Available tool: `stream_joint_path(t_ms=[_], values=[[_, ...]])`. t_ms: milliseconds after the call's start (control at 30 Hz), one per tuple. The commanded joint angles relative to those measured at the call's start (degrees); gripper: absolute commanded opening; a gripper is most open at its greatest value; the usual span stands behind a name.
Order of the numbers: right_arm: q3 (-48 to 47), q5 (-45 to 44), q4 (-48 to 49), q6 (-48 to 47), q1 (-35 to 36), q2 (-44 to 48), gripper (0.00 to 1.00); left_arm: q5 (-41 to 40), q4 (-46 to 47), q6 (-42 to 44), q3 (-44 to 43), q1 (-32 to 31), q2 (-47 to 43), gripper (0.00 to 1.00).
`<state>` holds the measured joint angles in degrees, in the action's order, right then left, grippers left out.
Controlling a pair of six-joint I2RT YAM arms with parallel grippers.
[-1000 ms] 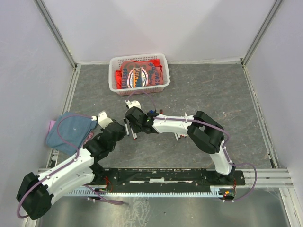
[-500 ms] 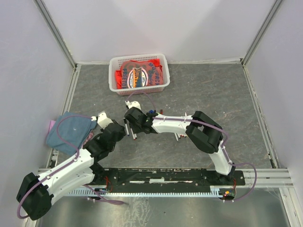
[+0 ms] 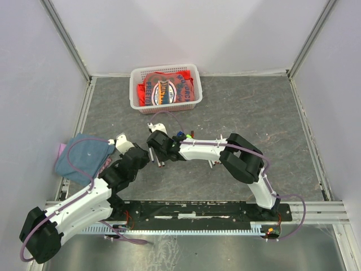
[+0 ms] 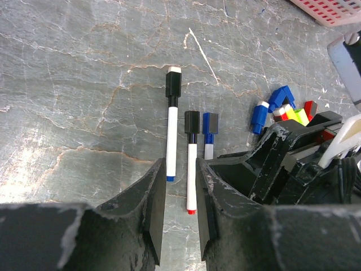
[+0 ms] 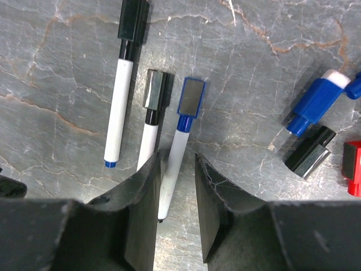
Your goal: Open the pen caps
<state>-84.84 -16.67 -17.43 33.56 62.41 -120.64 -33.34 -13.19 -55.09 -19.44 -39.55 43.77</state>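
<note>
Some pen caps aren't off yet; right gripper and left gripper hang slightly parted, empty, the right one straddling tightly packed pens, so closing could nab two.

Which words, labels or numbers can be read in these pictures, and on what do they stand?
Red packets in the basket: printed lettering, too blurred to read.
Pens and caps: no text visible.
</note>
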Motion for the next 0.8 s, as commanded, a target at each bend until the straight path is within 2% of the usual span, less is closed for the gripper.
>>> stream_joint_path(t_ms=[0, 433, 533, 667, 767], values=[[-2.29, -1.45, -2.31, -0.43, 0.69, -1.00, 0.37, -1.62, 2.23, -2.23, -0.29, 0.42, -0.15, 0.34], [5.98, -2.91, -4.22, 1.24, 1.89, 3.47, 0.31, -1.03, 2.71, -1.71, -0.64, 0.69, -0.12, 0.34], [7.14, -2.58, -4.04, 1.58, 2.16, 3.79, 0.24, -0.45, 3.35, -1.85, -0.60, 0.81, 0.19, 0.33], [8.16, -2.11, -3.17, 1.63, 2.10, 3.93, 0.04, 0.12, 3.31, -1.81, -1.05, 0.96, 0.44, 0.34], [9.43, -2.54, -1.57, 1.39, 2.10, 5.29, 0.01, 1.74, 3.45, -1.95, -0.92, 1.13, -0.06, 0.38]])
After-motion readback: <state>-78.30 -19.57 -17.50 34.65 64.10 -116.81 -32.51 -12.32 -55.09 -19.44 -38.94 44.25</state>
